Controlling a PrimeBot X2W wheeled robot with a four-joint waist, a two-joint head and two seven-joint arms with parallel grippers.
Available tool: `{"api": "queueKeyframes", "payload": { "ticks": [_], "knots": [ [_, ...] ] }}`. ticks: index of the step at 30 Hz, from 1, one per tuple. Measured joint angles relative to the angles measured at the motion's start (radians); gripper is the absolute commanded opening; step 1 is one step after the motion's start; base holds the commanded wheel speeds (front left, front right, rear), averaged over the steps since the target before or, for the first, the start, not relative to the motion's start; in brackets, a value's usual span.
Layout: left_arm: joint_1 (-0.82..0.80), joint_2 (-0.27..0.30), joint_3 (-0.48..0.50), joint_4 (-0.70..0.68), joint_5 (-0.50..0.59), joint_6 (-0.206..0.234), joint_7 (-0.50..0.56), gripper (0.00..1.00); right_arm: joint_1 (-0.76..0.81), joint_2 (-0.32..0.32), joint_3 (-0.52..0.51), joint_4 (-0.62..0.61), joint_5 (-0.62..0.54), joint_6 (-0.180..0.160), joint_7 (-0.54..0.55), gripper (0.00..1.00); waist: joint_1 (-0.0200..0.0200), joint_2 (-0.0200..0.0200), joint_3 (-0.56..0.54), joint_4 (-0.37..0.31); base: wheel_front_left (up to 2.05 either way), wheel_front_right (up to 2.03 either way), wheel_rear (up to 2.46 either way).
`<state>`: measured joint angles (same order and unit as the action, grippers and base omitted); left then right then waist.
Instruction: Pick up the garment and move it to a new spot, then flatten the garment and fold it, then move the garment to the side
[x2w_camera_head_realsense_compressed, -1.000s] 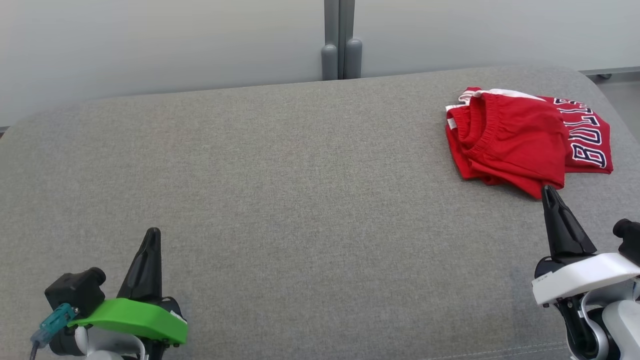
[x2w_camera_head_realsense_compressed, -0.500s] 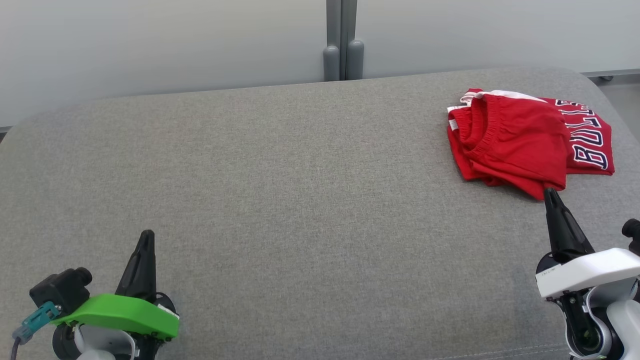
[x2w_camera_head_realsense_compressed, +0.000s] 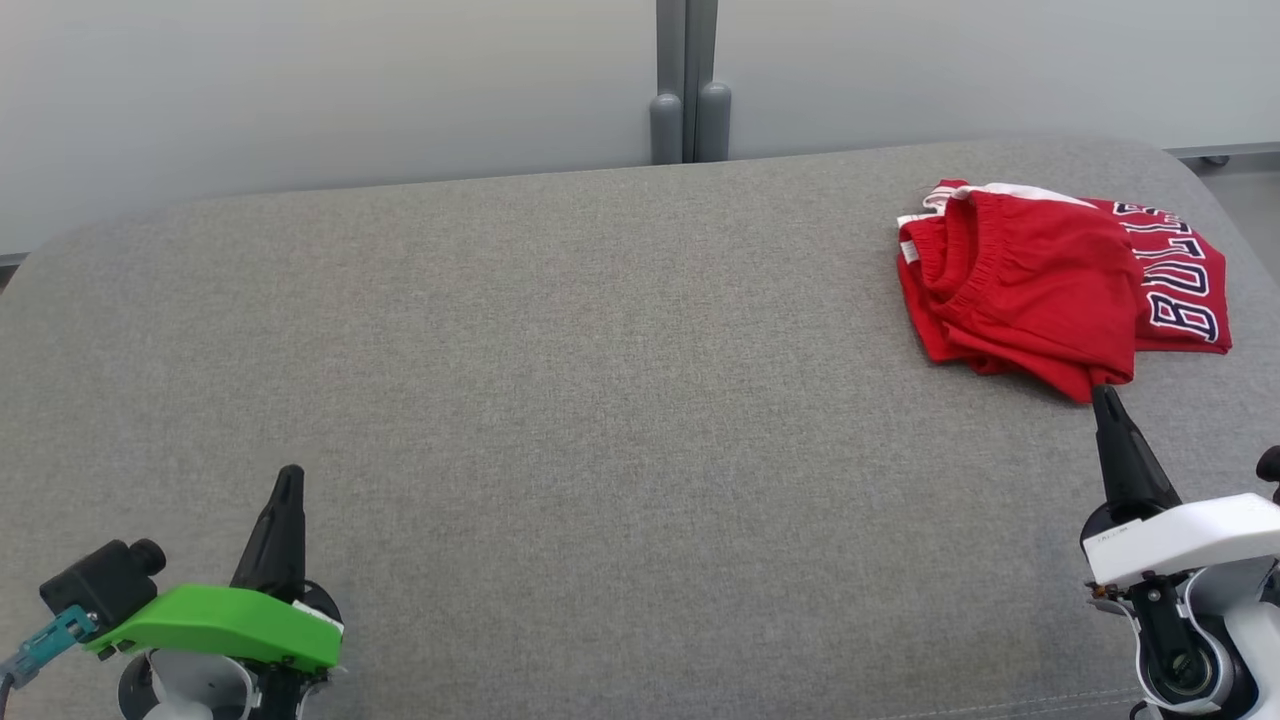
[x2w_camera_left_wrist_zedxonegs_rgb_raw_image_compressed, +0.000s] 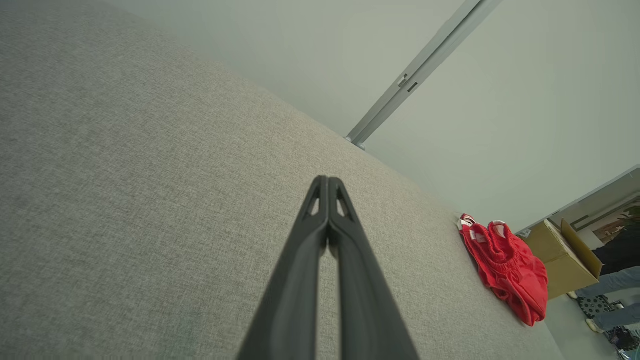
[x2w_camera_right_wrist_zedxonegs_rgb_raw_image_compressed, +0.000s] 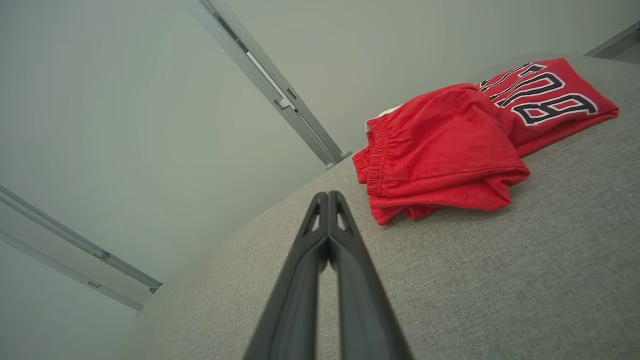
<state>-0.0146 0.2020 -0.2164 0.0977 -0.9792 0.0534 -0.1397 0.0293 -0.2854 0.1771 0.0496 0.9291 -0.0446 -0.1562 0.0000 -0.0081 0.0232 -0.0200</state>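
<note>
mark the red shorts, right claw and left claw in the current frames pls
red shorts (x2w_camera_head_realsense_compressed: 1030, 290), head view, on the plain red top fold.
right claw (x2w_camera_head_realsense_compressed: 1104, 402), head view, at the tips of its shut fingers.
left claw (x2w_camera_head_realsense_compressed: 288, 480), head view, at the tips of its shut fingers.

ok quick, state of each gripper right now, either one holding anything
left gripper: jaws shut, holding nothing
right gripper: jaws shut, holding nothing, tips close to the red garment but not gripping it
</note>
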Motion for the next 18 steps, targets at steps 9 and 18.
{"api": "queueKeyframes", "payload": {
  "ticks": [9,18],
  "knots": [
    [0.0,-0.018,0.031,0.022,-0.076,-0.019,0.026,0.0,-0.001,0.021,-0.032,0.024,0.087,0.017,0.027,0.0,0.0,0.0,-0.002,0.002,0.0,0.0,0.0],
    [0.0,-0.031,0.061,0.039,-0.154,-0.036,0.052,0.0,-0.009,0.044,-0.062,0.048,0.177,0.036,0.054,0.0,0.0,0.0,-0.005,0.005,0.0,0.0,0.0]
  ]
}}
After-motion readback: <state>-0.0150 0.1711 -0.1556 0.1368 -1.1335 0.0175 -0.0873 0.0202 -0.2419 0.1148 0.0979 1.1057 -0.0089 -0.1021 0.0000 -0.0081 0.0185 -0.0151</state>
